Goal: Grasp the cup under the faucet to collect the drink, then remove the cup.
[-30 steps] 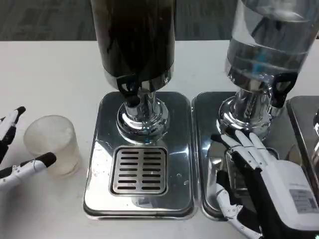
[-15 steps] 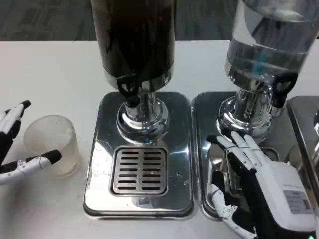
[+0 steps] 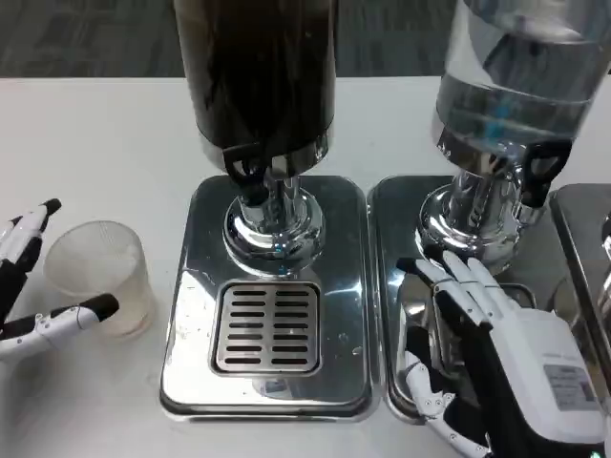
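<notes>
The left hand has edged closer round the frosted translucent plastic cup, fingers apart, not yet gripping; grasp imminent.

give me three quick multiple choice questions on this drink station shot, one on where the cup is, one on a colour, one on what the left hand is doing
1. Where does the cup stand?
A. on the grate under the dark dispenser's faucet
B. on the white table left of the steel tray
C. on the right tray

2. What colour is the drink in the dispenser above the grate?
A. dark brown
B. orange
C. clear

3. What is the left hand doing?
A. lifting the cup
B. fingers spread on both sides of the cup, not closed on it
C. pressing the faucet

Answers:
1 B, the cup sits on the table, off the tray.
2 A, its tank looks almost black.
3 B, the cup rests on the table between the fingers.
</notes>
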